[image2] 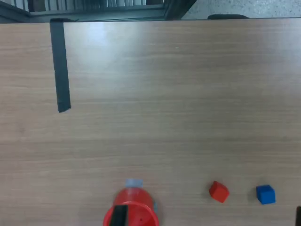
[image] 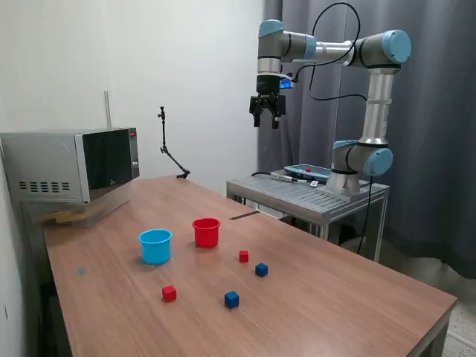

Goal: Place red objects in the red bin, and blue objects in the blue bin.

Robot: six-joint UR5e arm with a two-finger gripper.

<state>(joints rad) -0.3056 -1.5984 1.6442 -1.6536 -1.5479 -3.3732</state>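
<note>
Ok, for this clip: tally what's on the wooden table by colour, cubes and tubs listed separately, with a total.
Red cubes: 2
Dark blue cubes: 2
Red tub: 1
Light blue tub: 1
Total: 6

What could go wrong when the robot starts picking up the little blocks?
1. The red cube and a blue cube lie close together, so the fingers might bump one while grabbing the other.
2. That red cube also lies near the red bin; a wide approach could knock the cup.
3. The gripper hangs high above the table, so a long descent could land slightly off a small cube.
</note>
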